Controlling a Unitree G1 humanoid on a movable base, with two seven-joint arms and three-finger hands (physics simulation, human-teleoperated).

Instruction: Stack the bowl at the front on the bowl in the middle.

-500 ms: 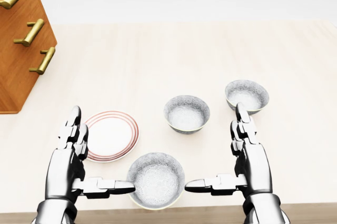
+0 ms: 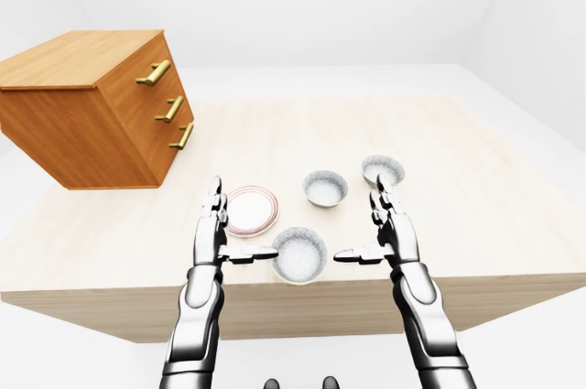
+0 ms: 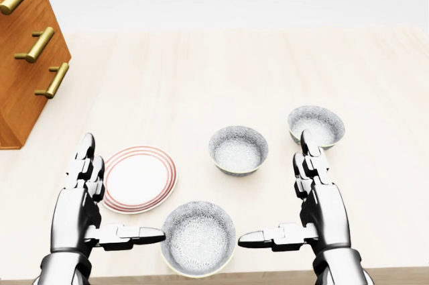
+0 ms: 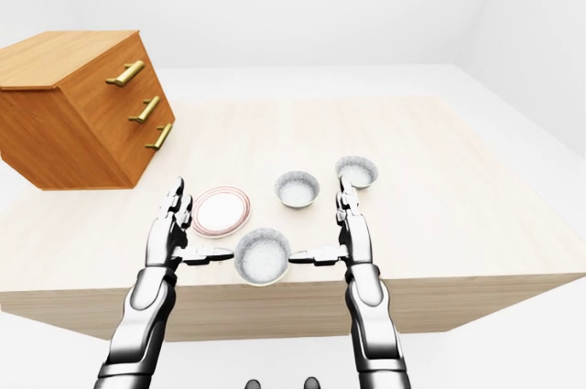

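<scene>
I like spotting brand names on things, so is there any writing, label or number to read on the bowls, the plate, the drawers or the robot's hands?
There is none to read in any view.
The three bowls carry only a speckled grey pattern.
The plate has red rings, no lettering.
The wooden drawer chest shows only brass handles.
The left hand and right hand are plain metal.
</scene>
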